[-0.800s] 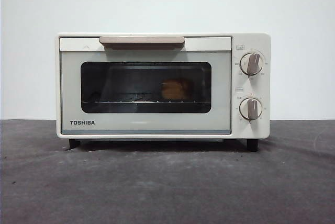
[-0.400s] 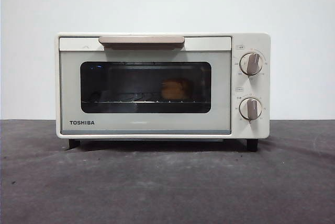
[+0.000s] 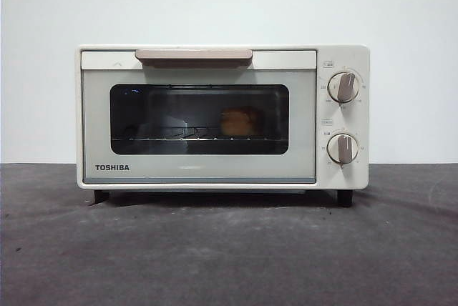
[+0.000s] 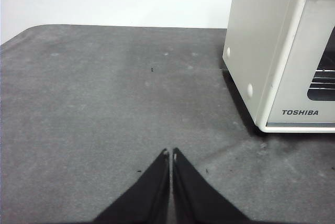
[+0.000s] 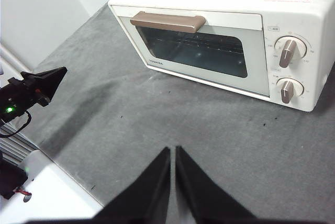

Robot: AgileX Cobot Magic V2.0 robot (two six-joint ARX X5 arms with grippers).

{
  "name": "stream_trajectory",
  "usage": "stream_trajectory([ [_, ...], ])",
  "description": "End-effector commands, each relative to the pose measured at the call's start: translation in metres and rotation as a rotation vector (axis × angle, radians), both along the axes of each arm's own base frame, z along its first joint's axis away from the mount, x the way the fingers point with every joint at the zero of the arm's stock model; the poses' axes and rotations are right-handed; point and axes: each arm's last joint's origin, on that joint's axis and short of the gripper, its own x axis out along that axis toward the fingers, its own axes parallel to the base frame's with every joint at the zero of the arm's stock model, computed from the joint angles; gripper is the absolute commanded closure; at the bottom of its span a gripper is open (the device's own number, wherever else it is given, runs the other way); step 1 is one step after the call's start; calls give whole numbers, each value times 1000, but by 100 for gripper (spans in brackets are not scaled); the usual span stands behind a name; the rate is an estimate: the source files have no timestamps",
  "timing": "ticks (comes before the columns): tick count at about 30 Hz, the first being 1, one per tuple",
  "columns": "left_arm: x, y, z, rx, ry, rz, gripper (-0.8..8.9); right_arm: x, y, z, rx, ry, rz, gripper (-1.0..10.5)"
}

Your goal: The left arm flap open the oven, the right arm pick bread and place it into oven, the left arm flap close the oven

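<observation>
The left gripper (image 4: pixel 170 153) has its two black jaws pressed together, holding nothing, and it hangs over the grey table (image 4: pixel 104 103) well apart from the TOSHIBA toaster oven (image 4: pixel 272 51), off the side wall that is far from the knobs. The right gripper (image 5: pixel 172 150) is also closed and empty, and it is in front of the oven, well apart from the door. The oven door is shut, with the beige bar handle (image 3: pixel 193 55) at the top edge. Behind the dark glass window the bread (image 3: pixel 240 121) sits on the wire rack (image 3: pixel 172 136), toward the knob side. I judge that all three steps are done, and the next move asks only that both arms rest away from the oven.
</observation>
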Motion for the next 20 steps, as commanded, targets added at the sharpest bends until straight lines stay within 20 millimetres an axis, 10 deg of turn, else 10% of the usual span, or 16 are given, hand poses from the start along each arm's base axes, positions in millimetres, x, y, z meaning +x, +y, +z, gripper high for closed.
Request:
stream_trajectory([
  [1,1,0,-7,13,23,-2,794,-1,0,4,8,-19,10,934],
  [12,1,0,-7,13,23,-2,794,4,-9,-7,-47,-268,-78,934],
  [20,1,0,-7,13,23,-2,794,20,-33,-101,-161,-527,-496,934],
])
